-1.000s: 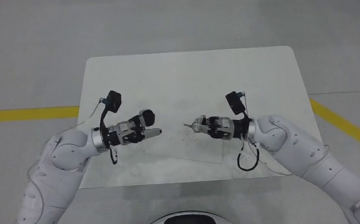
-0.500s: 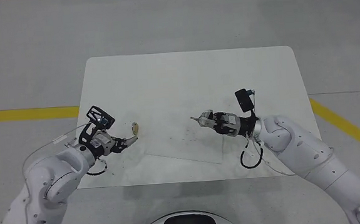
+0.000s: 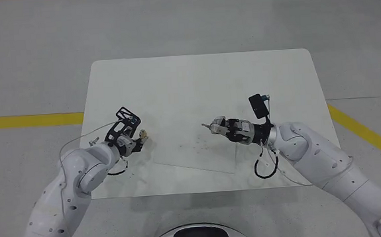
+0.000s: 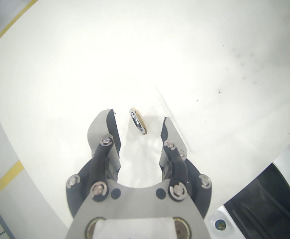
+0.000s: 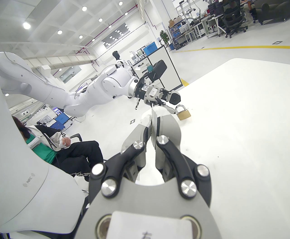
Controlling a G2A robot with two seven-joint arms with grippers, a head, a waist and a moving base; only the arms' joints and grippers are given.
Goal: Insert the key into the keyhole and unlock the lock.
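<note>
A small brass padlock (image 3: 143, 134) with a silver shackle stands on the white table (image 3: 201, 84) at the left. In the left wrist view the padlock (image 4: 138, 121) shows edge-on between the two fingers of my open left gripper (image 4: 138, 117), touching neither. The right wrist view shows the padlock (image 5: 183, 113) upright beside the left gripper (image 5: 172, 104). My right gripper (image 3: 211, 126) hovers near the table's middle, pointing toward the lock, shut on the key, whose thin tip (image 3: 205, 125) sticks out. Its fingers (image 5: 156, 122) are pressed together.
A thin clear sheet (image 3: 193, 159) lies flat on the table between the arms, toward the front edge. Small dark specks mark the surface near the middle. Open table stretches behind both grippers to the far edge.
The left arm drew back to the left, leaving the padlock on the table, then turned its wrist and brought the open fingers around the lock. The right gripper backed off slightly, then held still.
</note>
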